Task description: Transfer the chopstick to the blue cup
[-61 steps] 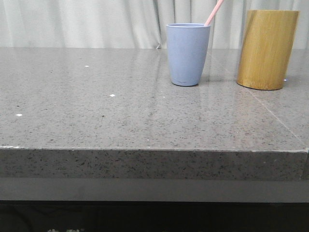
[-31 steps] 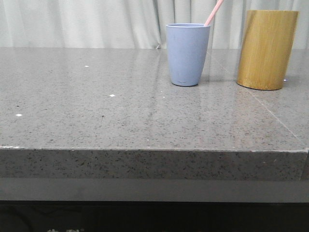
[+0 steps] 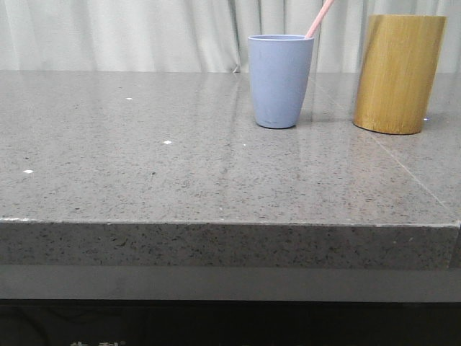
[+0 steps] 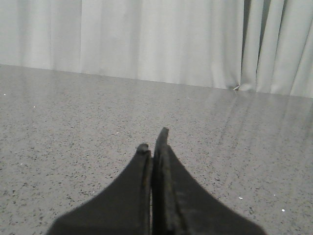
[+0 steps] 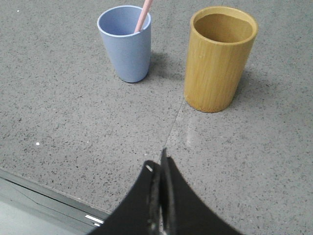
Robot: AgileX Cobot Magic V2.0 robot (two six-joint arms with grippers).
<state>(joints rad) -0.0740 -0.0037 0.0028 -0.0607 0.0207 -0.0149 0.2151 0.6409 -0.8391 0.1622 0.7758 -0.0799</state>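
Note:
The blue cup (image 3: 280,81) stands upright at the back of the grey stone table (image 3: 180,173). A pink chopstick (image 3: 319,19) leans out of it toward the right. In the right wrist view the blue cup (image 5: 125,44) holds the chopstick (image 5: 144,14) against its rim. My right gripper (image 5: 157,164) is shut and empty, well short of the cup, near the table's front edge. My left gripper (image 4: 153,141) is shut and empty over bare table. Neither gripper shows in the front view.
A taller yellow-brown bamboo cylinder (image 3: 398,73) stands right of the blue cup; in the right wrist view the cylinder (image 5: 219,58) looks empty. White curtains (image 3: 122,32) hang behind the table. The table's front edge (image 3: 216,223) runs across the front view.

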